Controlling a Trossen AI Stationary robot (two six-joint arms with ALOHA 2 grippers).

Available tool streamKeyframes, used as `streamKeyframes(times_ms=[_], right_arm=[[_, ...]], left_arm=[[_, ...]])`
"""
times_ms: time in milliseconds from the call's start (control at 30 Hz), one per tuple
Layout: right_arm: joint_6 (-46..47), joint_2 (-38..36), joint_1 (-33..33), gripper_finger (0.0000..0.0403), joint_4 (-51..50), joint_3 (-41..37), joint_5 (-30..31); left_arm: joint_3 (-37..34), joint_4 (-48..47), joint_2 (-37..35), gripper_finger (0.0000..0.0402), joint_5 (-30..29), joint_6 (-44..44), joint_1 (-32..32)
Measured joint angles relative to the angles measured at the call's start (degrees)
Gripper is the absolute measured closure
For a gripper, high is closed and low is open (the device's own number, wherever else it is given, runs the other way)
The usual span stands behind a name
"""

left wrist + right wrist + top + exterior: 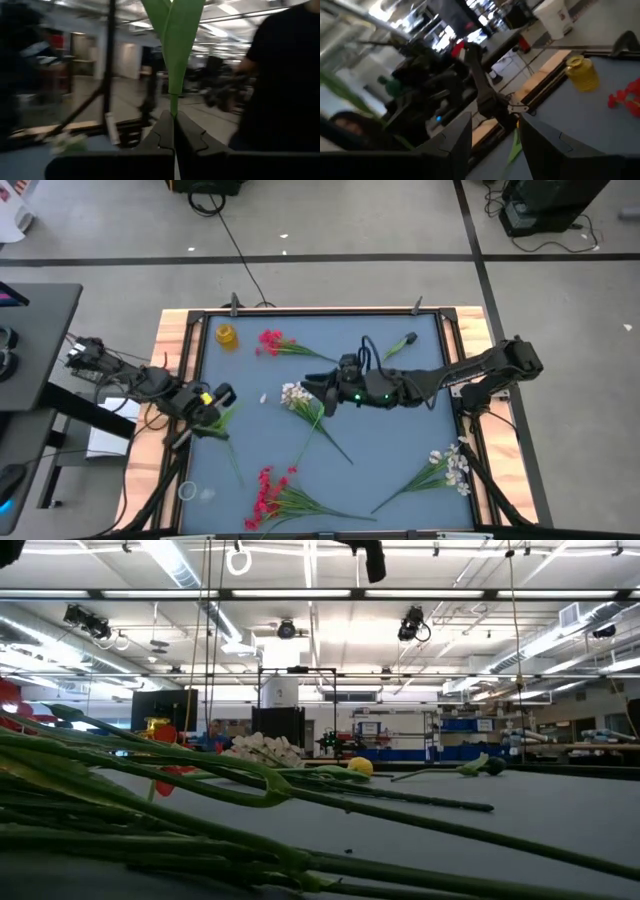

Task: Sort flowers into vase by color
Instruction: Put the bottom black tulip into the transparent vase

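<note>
The table is a blue-grey mat in a wooden frame, and the flowers lie scattered over it. The biggest bunch is the red sprigs near the front edge, their small red clusters fanning out on long leafy green stems. At the front right lies the white bunch, pale little blossoms on thin green stems. A second white sprig sits mid-table with its stem running toward the front. A smaller red sprig lies near the back, beside a small yellow vase in the back left corner. A green bud on a short stem lies near the back, right of centre.

The right gripper hovers mid-table just beside the middle white sprig; its fingers stand well apart with nothing between them.

The left gripper is at the table's left edge, its fingers pressed together on a thin green stem whose long leaf rises above them. The flower's head is not visible, so its colour cannot be told
</note>
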Motion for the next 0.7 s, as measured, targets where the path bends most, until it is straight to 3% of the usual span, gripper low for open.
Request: streamKeyframes(times_ms=[233, 700], right_arm=[[3.61, 2.95, 4.2, 0.0233, 6.04, 0.0, 6.87], [4.19, 3.01, 8.66, 0.0234, 6.49, 0.0, 15.22]], left_arm=[[0.01, 0.3, -2.17, 0.0401, 1.65, 0.29, -4.19], [0.01, 3.96, -2.0, 0.0401, 7.46, 1.47, -10.43]])
